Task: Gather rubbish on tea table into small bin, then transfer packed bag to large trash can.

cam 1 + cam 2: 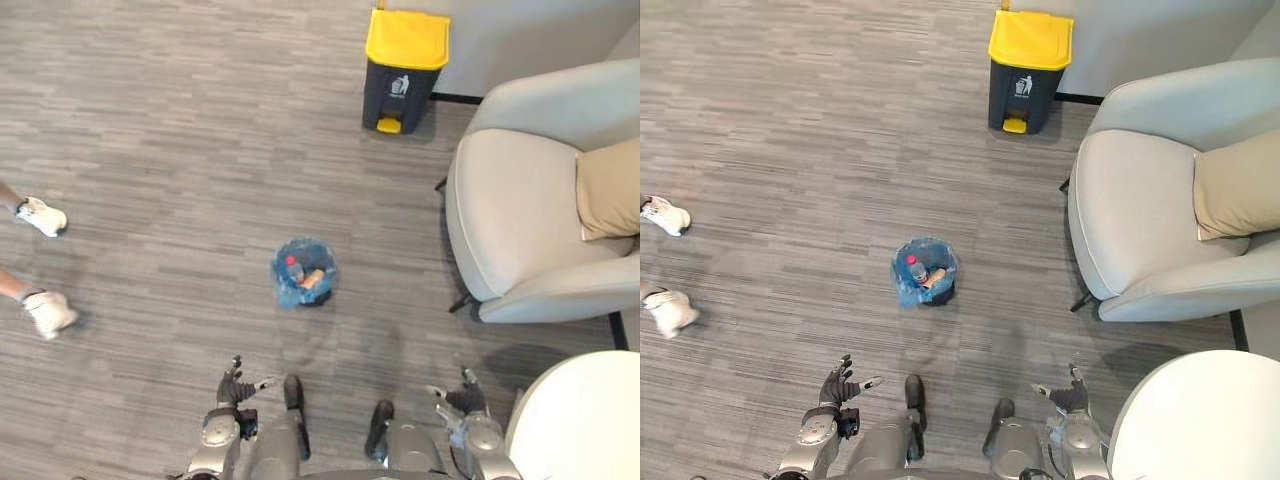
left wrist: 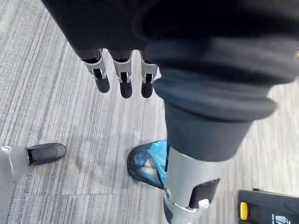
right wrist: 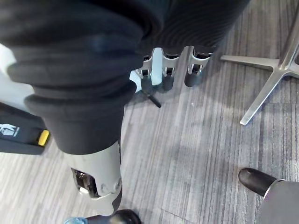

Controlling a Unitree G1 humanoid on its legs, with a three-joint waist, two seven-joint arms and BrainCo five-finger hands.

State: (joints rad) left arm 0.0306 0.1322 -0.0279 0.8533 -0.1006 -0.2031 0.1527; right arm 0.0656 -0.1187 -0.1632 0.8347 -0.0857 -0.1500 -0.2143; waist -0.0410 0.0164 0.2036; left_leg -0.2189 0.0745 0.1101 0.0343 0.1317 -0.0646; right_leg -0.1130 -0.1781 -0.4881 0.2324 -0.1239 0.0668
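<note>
On grey floor point(image 1: 150, 120), blue-lined bin point(image 1: 303, 272)

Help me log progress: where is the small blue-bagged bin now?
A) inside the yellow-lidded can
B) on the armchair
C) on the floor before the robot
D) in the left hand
C: the bin stands on the floor, well short of the can.

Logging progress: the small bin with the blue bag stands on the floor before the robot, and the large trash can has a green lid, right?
No: the left eye view shows a yellow lid on the large trash can. The small bin with the blue bag does stand on the floor.
</note>
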